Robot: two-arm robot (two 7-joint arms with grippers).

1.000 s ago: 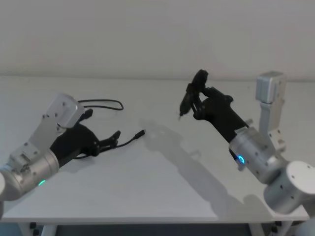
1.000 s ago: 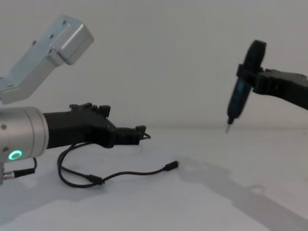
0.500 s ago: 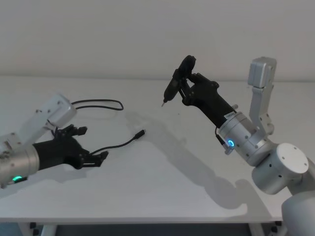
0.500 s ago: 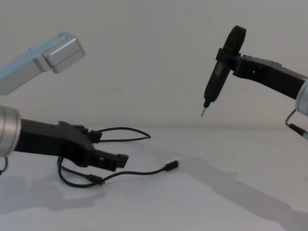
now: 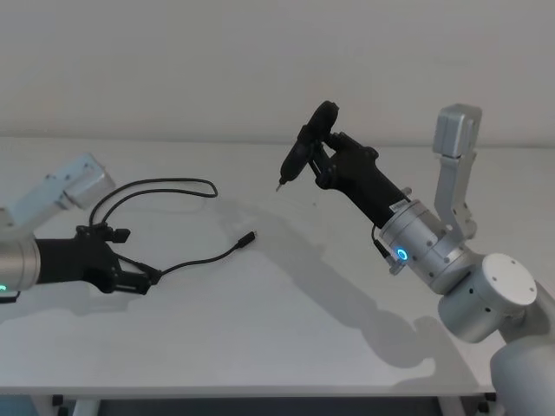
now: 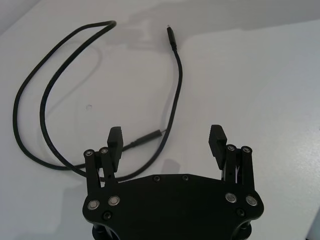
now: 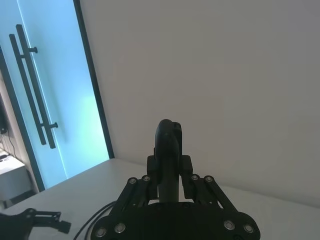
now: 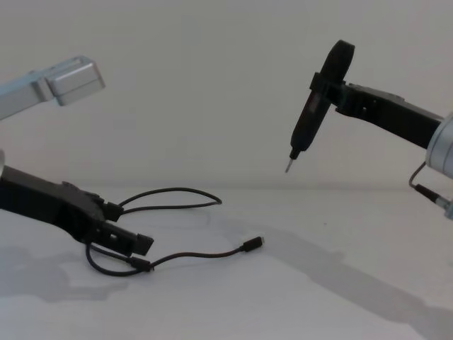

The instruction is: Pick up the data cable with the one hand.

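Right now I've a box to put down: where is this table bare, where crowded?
Bare: front and middle of the table, from the data cable to the right arm. Crowded: the left side, where the open left gripper is down at that cable. The right gripper holds a pen-shaped tool overhead.

The surface (image 5: 286, 329) is plain white and flat, its back edge meeting a pale wall and its front edge showing at the bottom of the head view. Soft shadows fall across its left side and its middle.

The data cable (image 5: 201, 258) lies loose on its left part. It sweeps back in a long, narrow double loop toward the far edge. One plug (image 5: 248, 237) lies alone at the end of a gently curved strand, pointing toward the middle of the surface. The other plug (image 6: 147, 138) rests beside that same strand, nearer the front, metal tip almost touching it.
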